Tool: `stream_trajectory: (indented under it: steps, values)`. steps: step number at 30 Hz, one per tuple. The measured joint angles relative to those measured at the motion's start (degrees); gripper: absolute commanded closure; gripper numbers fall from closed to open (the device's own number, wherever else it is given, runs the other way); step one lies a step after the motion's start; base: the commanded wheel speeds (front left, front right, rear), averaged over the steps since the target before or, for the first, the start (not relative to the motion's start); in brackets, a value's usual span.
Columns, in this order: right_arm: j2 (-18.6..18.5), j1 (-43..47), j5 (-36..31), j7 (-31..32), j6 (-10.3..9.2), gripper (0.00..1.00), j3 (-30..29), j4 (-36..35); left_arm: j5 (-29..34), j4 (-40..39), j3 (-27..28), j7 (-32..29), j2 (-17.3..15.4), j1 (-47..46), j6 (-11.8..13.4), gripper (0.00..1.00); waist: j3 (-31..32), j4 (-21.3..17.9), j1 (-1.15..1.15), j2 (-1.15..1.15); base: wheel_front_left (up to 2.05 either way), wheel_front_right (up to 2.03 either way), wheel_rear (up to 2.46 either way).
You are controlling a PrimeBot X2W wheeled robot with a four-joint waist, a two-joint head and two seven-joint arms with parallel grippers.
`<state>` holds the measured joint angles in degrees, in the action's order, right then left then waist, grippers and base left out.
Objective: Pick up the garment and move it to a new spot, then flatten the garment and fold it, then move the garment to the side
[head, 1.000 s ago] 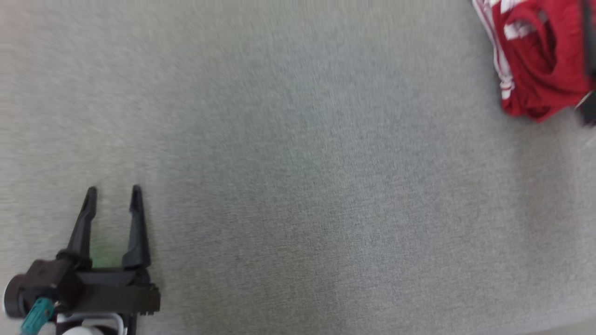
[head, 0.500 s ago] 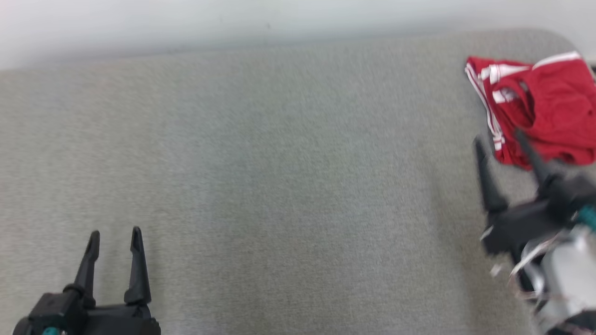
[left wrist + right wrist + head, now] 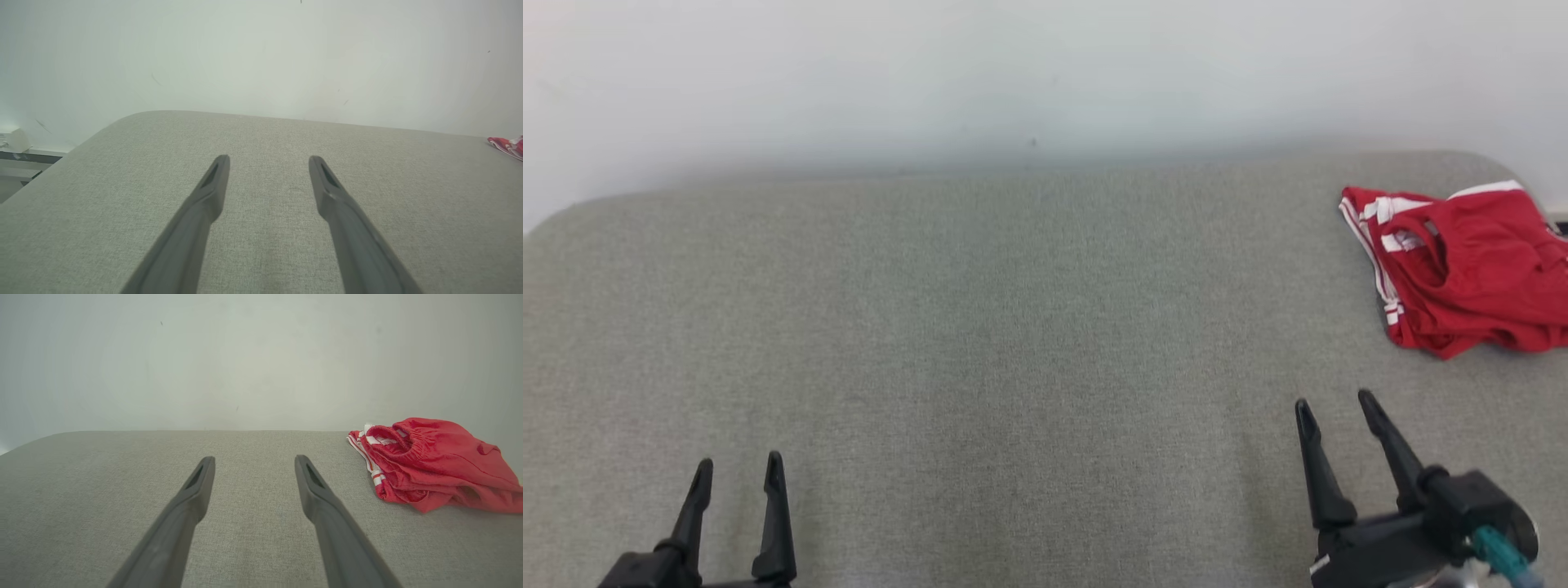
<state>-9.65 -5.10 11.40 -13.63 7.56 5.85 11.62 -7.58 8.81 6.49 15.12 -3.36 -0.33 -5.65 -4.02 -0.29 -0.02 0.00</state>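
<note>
The garment (image 3: 1462,269) now lies clear of the right gripper (image 3: 1333,402), whose fingers overlapped its near edge half a second ago; the head camera has also tipped up, showing the wall (image 3: 1013,73). Red with white stripes, the garment lies loosely folded at 2 o'clock on the grey table (image 3: 1013,327), near its far right corner. The right gripper, at 5 o'clock, is well apart from it, jaws spread and empty. The left gripper (image 3: 739,460), at 7 o'clock, is likewise spread and empty.

red garment (image 3: 1470,269) with white stripes, loosely folded in a bundle, far right of grey surface (image 3: 1013,327)
</note>
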Motion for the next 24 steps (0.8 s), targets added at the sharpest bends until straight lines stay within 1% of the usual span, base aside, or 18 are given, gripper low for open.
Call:
stream_trajectory:
  steps: [8, 13, 24]
  values:
    - [2.0, 5.4, -0.2, -0.3, 0.0, 0.0, -0.1, -1.3, -0.1, 0.9, 0.1, 0.0, 0.1, 2.1, -0.2, 0.0, 3.6, 0.4, 0.0, 0.0, 0.0, 0.0, 0.0]
    - [2.7, 6.1, -0.4, -0.5, 0.0, 0.0, -0.1, -1.4, -0.3, 1.0, 0.1, 0.0, 0.2, 2.1, -0.2, 0.0, 4.5, 0.6, 0.0, 0.0, 0.0, 0.0, 0.0]
    - [3.7, 6.2, -0.5, -0.8, 0.0, 0.0, -0.6, -1.1, -0.5, 1.6, 0.2, 0.0, 0.1, 2.1, -0.4, 0.0, 4.4, 0.6, 0.01, 0.0, 0.0, 0.0, 0.0]
